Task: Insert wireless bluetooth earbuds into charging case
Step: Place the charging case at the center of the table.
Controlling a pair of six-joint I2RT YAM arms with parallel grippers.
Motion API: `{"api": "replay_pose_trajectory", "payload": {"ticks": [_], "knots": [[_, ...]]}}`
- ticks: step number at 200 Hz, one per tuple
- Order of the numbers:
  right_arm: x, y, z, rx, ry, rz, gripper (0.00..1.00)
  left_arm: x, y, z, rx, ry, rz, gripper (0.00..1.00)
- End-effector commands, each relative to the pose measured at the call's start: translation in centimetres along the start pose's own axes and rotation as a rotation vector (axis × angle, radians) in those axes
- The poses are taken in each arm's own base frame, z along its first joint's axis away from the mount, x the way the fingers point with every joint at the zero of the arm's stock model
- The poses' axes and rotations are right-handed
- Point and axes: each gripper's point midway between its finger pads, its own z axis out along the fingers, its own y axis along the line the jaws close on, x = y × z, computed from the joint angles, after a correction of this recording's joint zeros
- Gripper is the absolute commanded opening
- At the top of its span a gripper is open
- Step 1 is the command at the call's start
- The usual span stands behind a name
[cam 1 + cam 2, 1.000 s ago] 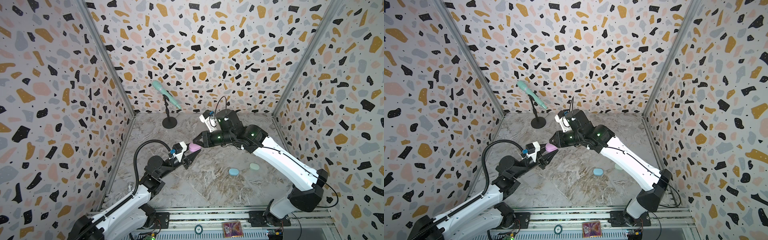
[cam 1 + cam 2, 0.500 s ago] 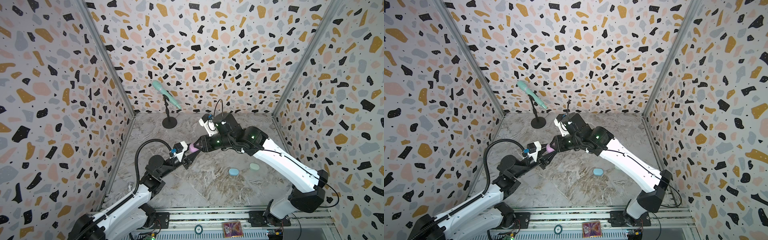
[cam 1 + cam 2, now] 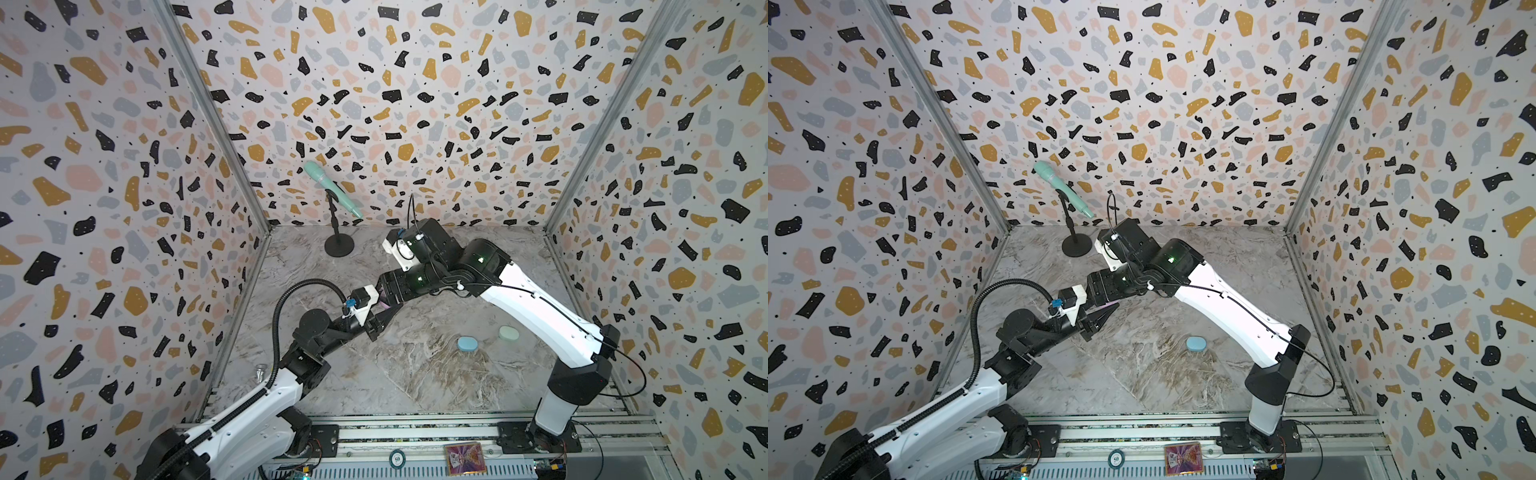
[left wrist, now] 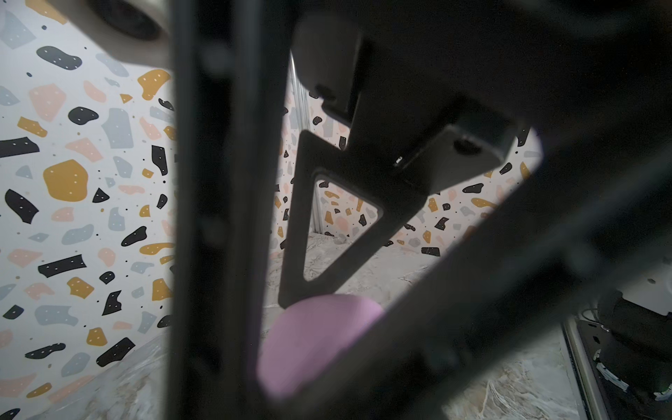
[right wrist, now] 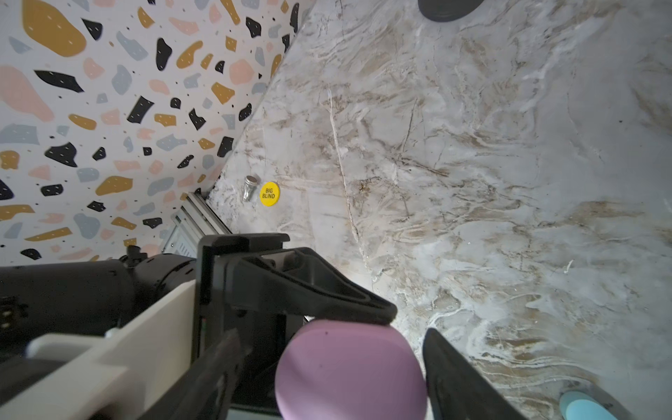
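Observation:
A pink oval charging case point(image 5: 349, 371) hangs above the marble floor between both arms. My left gripper point(image 4: 320, 363) is shut on the pink case point(image 4: 316, 338), one dark finger on each side. My right gripper point(image 5: 334, 382) is open around the same case, and its fingers point(image 5: 454, 374) stand a little off the case's sides. In both top views the two grippers meet at mid-floor, left gripper point(image 3: 380, 318) below right gripper point(image 3: 386, 293), with only a pink sliver point(image 3: 1106, 306) showing. The earbuds are out of view.
A blue case point(image 3: 467, 343) and a mint case point(image 3: 508, 333) lie on the floor under the right arm. A mint microphone on a black stand point(image 3: 339, 246) stands at the back. A yellow chip point(image 5: 269, 194) and a small metal part point(image 5: 250, 185) lie near the left wall.
My right gripper has slid left along the pink case toward the left gripper and opened its jaws. The left gripper has kept its hold on the case.

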Motion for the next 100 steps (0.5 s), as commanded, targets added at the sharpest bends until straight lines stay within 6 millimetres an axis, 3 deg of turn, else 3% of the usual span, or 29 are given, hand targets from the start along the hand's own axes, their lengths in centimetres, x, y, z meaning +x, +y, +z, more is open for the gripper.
{"api": "replay_pose_trajectory", "payload": {"ticks": [1,27,53,100], "knots": [[1.19,0.13,-1.36,0.014,0.04,-0.032,0.81,-2.73,-0.23,-0.12,0.011,-0.073,0.056,0.01],[1.51,-0.17,-1.24,0.024,0.053,-0.03,0.79,-2.88,-0.3,-0.19,0.014,-0.08,0.052,0.01],[1.15,0.13,-1.46,0.01,0.031,-0.024,0.67,-2.73,-0.37,-0.15,0.019,-0.076,0.05,0.01],[1.04,0.28,-1.53,0.001,0.021,-0.019,0.55,-2.43,-0.47,-0.11,0.026,-0.061,0.043,0.05]]}}
